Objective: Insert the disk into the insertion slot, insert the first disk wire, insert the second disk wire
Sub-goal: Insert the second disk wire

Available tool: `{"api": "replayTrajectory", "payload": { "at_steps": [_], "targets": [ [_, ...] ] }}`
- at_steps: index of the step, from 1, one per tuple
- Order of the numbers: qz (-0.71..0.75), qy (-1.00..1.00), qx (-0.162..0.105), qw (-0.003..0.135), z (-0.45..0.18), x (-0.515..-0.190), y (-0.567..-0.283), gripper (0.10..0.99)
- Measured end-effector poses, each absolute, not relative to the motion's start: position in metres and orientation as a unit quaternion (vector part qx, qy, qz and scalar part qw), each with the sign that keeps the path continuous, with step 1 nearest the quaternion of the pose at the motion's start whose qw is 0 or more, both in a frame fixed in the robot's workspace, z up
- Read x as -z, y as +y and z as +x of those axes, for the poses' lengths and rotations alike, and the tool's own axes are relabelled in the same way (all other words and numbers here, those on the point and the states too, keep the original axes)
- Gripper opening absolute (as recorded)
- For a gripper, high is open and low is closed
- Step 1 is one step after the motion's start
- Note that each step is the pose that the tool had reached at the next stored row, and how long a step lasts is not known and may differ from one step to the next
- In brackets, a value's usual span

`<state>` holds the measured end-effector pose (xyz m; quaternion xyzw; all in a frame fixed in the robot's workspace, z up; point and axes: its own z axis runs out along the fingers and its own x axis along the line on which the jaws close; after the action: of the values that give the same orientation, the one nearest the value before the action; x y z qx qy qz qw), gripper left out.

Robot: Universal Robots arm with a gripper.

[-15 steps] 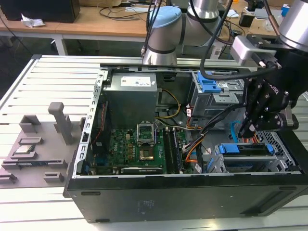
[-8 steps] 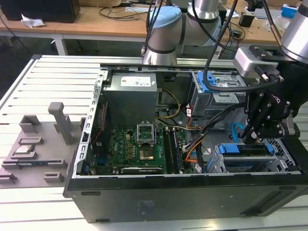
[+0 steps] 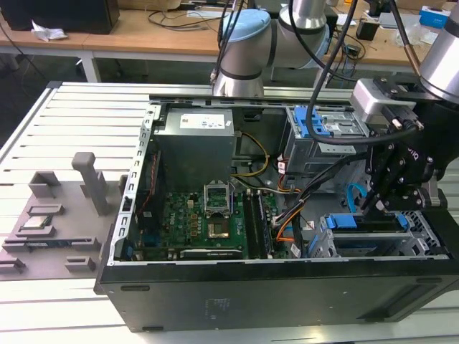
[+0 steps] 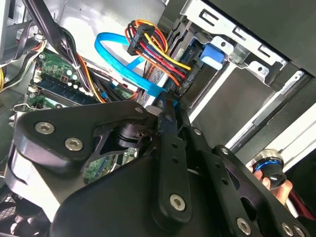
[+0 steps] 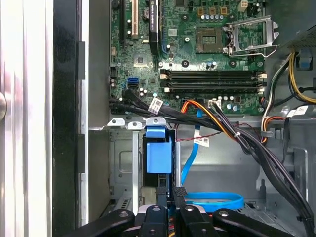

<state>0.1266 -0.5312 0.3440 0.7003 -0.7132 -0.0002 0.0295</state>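
The disk [image 3: 364, 242] lies inside the insertion slot [image 3: 424, 231], a silver cage at the exterior view's right, and its blue carrier [image 5: 159, 154] shows at the mouth. My gripper [image 3: 374, 204] hangs just over the disk's rear edge. In the second wrist view its fingertips [image 4: 164, 104] are pinched together where the second disk wire [image 4: 114, 55], a looping light-blue cable, ends. The first disk wire [image 4: 159, 55], an orange, red and yellow bundle, runs down to the disk's rear right beside the fingertips. The light-blue loop [image 5: 213, 200] also lies by the gripper [image 5: 169, 191] in the first wrist view.
The open case holds a green motherboard [image 3: 204, 222], a grey power supply [image 3: 195, 143] and a grey cage with blue latch [image 3: 324, 129] behind the gripper. Thick black cable bundles [image 5: 232, 131] cross beside the bay. A grey fixture [image 3: 61, 215] sits on the table at the exterior view's left.
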Motion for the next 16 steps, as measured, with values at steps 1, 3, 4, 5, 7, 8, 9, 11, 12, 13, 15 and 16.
{"api": "replayTrajectory", "payload": {
  "at_steps": [1, 3, 4, 5, 7, 8, 9, 11, 12, 13, 15, 16],
  "targets": [
    [0.7, -0.713, 0.0, 0.03, 0.1266, -0.343, -0.5312, 0.161],
    [0.7, -0.713, 0.0, 0.03, 0.1266, -0.3409, -0.5314, 0.161],
    [0.7, -0.713, 0.0, 0.03, 0.1266, -0.3401, -0.5314, 0.161],
    [0.7, -0.713, 0.0, 0.03, 0.1267, -0.3396, -0.5315, 0.161],
    [0.7, -0.713, 0.0, 0.03, 0.1267, -0.3387, -0.5315, 0.161],
    [0.7, -0.713, 0.0, 0.03, 0.1266, -0.3384, -0.5316, 0.161],
    [0.7, -0.713, 0.0, 0.03, 0.1267, -0.3384, -0.5316, 0.161],
    [0.7, -0.713, 0.0, 0.03, 0.1266, -0.3383, -0.5315, 0.161],
    [0.7, -0.713, 0.0, 0.03, 0.1267, -0.3382, -0.5315, 0.173],
    [0.7, -0.713, 0.0, 0.03, 0.1266, -0.3381, -0.5315, 0.173],
    [0.7, -0.713, 0.0, 0.03, 0.1267, -0.3392, -0.5315, 0.235],
    [0.7, -0.713, 0.0, 0.03, 0.1267, -0.3422, -0.5315, 0.235]
  ]
}}
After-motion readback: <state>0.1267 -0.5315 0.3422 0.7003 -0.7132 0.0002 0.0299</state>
